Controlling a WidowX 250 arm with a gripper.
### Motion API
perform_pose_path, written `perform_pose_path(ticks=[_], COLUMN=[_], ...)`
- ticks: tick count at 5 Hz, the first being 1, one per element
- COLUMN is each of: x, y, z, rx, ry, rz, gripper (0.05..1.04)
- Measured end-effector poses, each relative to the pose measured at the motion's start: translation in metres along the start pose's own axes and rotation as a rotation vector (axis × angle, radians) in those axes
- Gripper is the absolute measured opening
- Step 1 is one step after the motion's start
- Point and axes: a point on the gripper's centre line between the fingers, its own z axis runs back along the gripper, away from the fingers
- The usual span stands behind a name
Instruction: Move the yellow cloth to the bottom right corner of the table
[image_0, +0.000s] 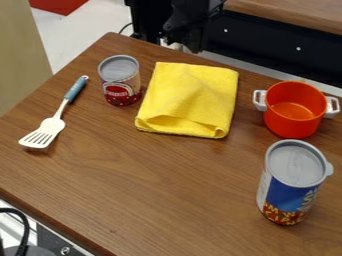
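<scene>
The black gripper (184, 36) hangs at the top of the view, beyond the table's back edge and above the yellow cloth in the picture, apart from it. Folded and slightly rumpled, the yellow cloth (189, 97) lies on the upper middle of the brown wooden table (157, 187). Its near edge curls up a little, with a fold opening toward the front.
A small red-labelled can (120, 80) stands close to the cloth's left side. Farther left lies a spatula (52, 125) with a blue handle. An orange pot (294, 115) with white handles is right of the cloth, and a tall blue can (290, 187) stands nearer the front.
</scene>
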Motion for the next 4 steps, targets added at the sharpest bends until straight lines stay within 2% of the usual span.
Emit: perform_pose_path(ticks=[1,2,3,4], x=[-0.006,-0.025,-0.054,-0.083], y=[0.002,-0.001,-0.018,-0.027], z=[0.001,0.003,0.018,0.016], rx=[0.015,0.036,0.033,0.018], ry=[0.034,0.069,0.087,0.110], rz=[-0.014,-0.058,-0.142,-0.252], gripper=[0.051,0.063,0.194,0.432])
